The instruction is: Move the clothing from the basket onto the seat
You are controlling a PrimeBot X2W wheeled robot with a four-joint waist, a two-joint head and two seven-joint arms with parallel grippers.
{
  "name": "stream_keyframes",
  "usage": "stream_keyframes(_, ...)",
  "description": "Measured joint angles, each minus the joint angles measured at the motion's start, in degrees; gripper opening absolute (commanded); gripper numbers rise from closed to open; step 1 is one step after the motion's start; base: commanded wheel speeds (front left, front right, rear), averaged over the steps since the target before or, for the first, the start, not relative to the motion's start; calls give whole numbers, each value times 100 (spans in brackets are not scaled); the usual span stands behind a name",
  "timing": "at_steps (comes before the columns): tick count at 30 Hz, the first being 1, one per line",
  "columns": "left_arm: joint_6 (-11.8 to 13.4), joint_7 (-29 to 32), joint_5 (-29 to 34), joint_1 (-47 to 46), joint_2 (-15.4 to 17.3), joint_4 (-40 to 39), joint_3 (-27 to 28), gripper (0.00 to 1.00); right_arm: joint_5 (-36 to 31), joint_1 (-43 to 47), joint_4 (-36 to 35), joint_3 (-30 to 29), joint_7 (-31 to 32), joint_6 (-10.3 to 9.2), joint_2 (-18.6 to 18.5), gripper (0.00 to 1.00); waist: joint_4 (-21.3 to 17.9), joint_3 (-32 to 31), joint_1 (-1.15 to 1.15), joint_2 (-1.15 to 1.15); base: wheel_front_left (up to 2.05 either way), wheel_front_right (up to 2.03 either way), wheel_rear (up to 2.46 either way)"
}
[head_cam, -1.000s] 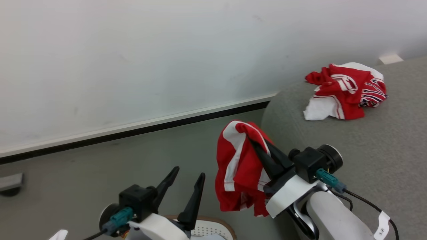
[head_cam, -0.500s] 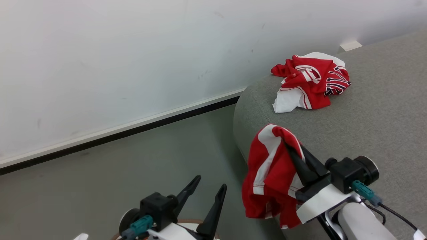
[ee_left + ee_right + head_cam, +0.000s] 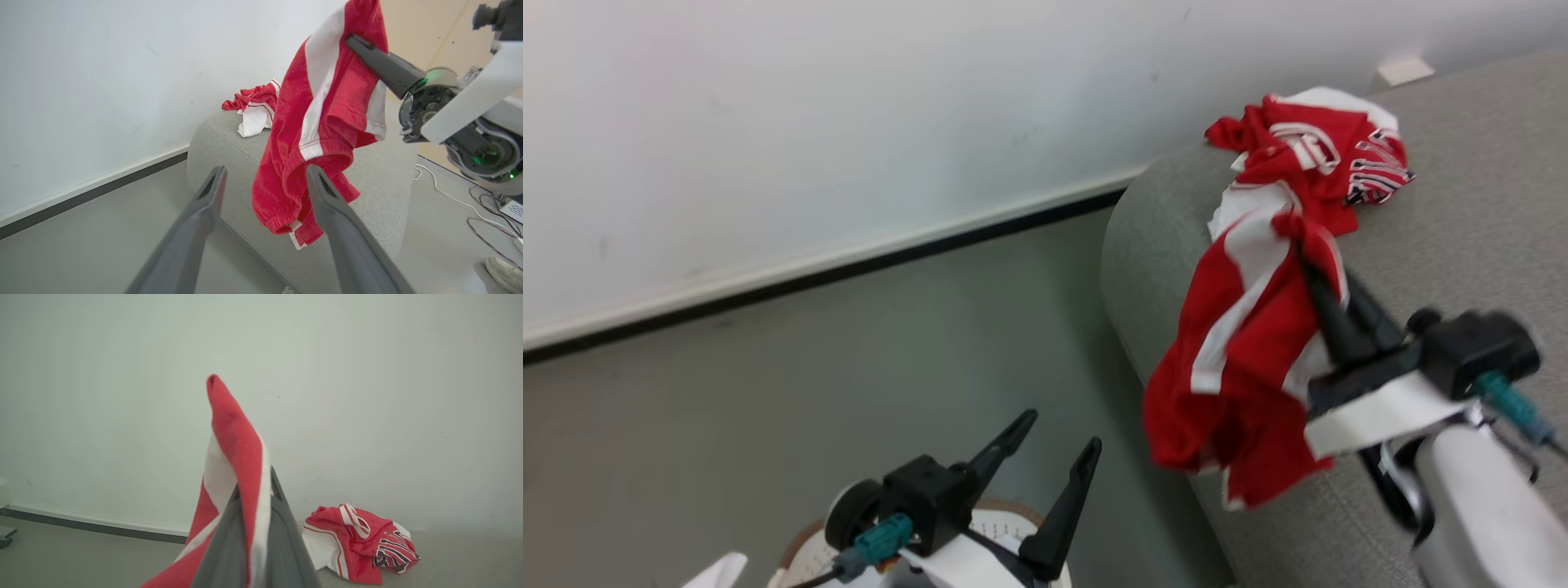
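Right gripper pinched shut on a red garment, which hangs over the seat edge. Lettered garment lies on the seat behind. Left gripper spread, empty, beside the seat.

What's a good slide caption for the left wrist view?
Right gripper holds a red-and-white garment by the grey sofa, where a second red garment lies; the open left gripper stands nearby.
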Motion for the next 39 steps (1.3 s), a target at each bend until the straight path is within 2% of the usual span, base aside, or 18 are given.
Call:
stream_keyframes(8, -270, 94, 38, -608, 185, -168, 63, 100, -471, -1486, -330, -1046, 497, 0, -105, 0, 282, 907, 1, 0, 0, 0, 0)
stream_keyframes(14, -411, 41, 33, -932, 237, -125, 165, 100, -688, -2837, -375, -2046, 961, 1, -466, 0, 595, 1586, 1, 0, 0, 0, 0)
stream_keyframes(19, -438, -29, -9, -1102, 289, -98, 304, 100, -1005, -3556, -194, -2943, 1318, 1, -887, 0, 867, 1972, 1, 0, 0, 0, 0)
stream_keyframes(22, -453, -63, -25, -1167, 314, -76, 349, 100, -1352, -3657, 130, -3468, 1455, 0, -1155, 0, 1004, 2139, 1, 0, 0, 0, 0)
stream_keyframes(26, -453, -89, -58, -1212, 338, -45, 391, 100, -1816, -3445, 593, -4191, 1423, 0, -1265, 0, 1147, 2293, 1, 0, 0, 0, 0)
stream_keyframes(31, -450, -147, -63, -1224, 387, -27, 431, 100, -2427, -2707, 1076, -5104, 1180, 1, -996, 0, 1254, 2389, 0, 0, 0, 0, 0)
stream_keyframes(34, -401, -164, -63, -1218, 426, -19, 481, 100, -2730, -2485, 1227, -5661, 985, 0, -716, 0, 1274, 2402, 0, 0, 0, 0, 0)
stream_keyframes(35, -390, -165, -64, -1208, 444, -18, 504, 100, -2820, -2410, 1262, -5799, 935, 0, -620, 29, 1273, 2401, 0, 0, 0, 0, 0)
stream_keyframes(36, -372, -175, -67, -1194, 465, -21, 523, 100, -2902, -2358, 1310, -5943, 889, 1, -519, 79, 1272, 2401, 0, 0, 0, 0, 0)
stream_keyframes(37, -355, -176, -76, -1181, 481, -24, 535, 100, -2971, -2332, 1357, -6081, 843, 1, -442, 94, 1270, 2400, 0, 0, 0, 0, 0)
stream_keyframes(38, -343, -177, -81, -1167, 490, -26, 544, 100, -3078, -2311, 1388, -6230, 825, 0, -382, 100, 1267, 2396, 0, 0, 0, 0, 0)
stream_keyframes(39, -338, -179, -83, -1158, 501, -29, 550, 100, -3137, -2287, 1407, -6360, 791, 0, -337, 100, 1263, 2388, 0, 0, 0, 0, 0)
